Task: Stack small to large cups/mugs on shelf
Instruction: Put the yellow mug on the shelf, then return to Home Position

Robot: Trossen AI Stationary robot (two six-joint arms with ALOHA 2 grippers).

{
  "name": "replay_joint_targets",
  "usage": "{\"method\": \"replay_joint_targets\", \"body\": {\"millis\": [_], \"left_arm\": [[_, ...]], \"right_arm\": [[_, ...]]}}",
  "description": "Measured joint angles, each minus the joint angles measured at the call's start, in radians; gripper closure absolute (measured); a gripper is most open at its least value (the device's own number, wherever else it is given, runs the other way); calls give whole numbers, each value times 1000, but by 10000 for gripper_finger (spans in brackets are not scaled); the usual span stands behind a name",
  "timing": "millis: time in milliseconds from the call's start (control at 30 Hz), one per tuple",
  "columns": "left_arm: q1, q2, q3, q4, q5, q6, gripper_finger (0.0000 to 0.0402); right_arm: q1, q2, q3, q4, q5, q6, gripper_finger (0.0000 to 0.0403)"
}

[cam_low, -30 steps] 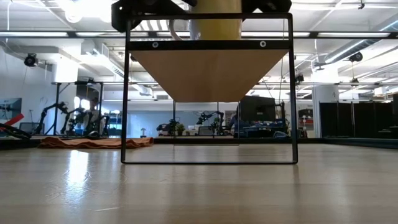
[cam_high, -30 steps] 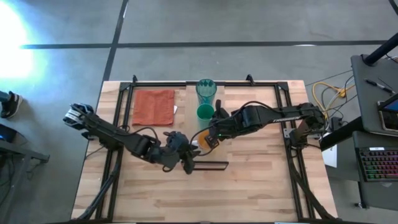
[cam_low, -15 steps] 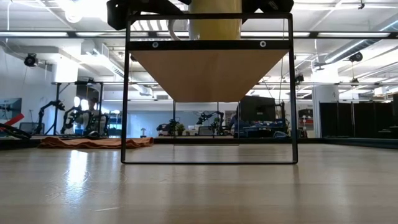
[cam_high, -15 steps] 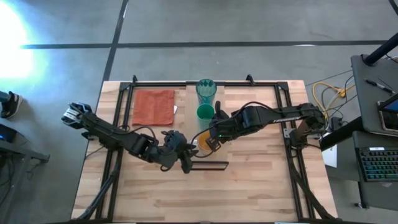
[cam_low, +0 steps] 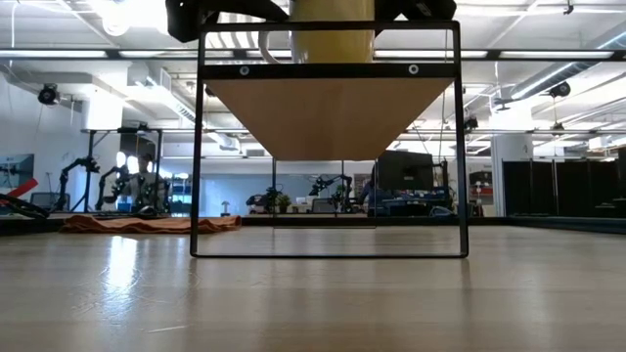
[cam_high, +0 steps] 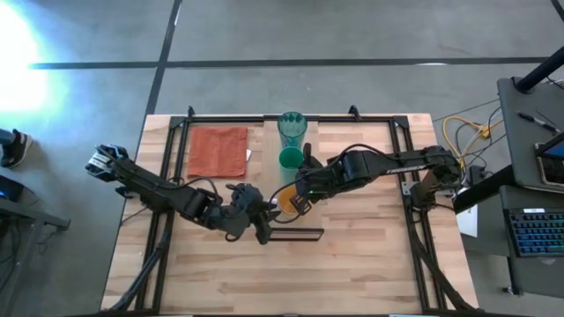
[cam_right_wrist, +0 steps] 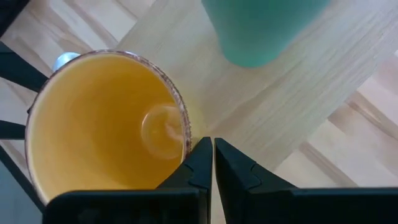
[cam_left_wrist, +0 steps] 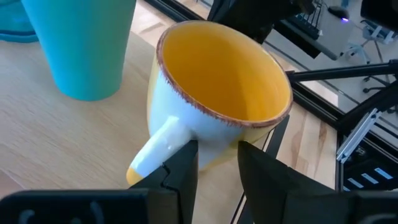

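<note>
The orange mug with a white handle stands upright on the near end of the raised shelf. It also shows in the low view. The green cup and the teal tumbler stand behind it in a row. My left gripper is slightly open on the mug's left, its fingers at the lower wall by the handle root. My right gripper is shut on the mug's right, just outside the rim. My left gripper's fingers come level from the table's left at the mug's wall beside the handle; whether they touch it, I cannot tell. My right gripper's shut fingertips lie close beside the mug's rim, coming from above; whether they touch it, I cannot tell.
An orange-red cloth lies flat at the table's far left. The shelf's black frame legs stand on the table, with open room under the plank. Black rails run along the table's left, right and far sides.
The mug has slid a little toward the table's left on the shelf and stays upright. My left gripper has gone a little toward the table's left and far edge with it.
</note>
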Motion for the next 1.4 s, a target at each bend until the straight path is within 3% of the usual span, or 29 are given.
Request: {"method": "replay_joint_targets", "body": {"millis": [500, 833, 1200, 1400], "left_arm": [[-1, -2, 0, -7, -1, 0, 302], [0, -2, 16, -46, -33, 0, 302], [-21, -8, 59, -56, -32, 18, 302], [-50, -86, 124, -58, 112, 216, 302]], "right_arm": [[-2, 0, -4, 44, 9, -23, 392], [-3, 1, -4, -30, 6, 19, 392], [0, -39, 3, -71, 157, 27, 392], [11, -117, 64, -67, 268, -60, 392]]}}
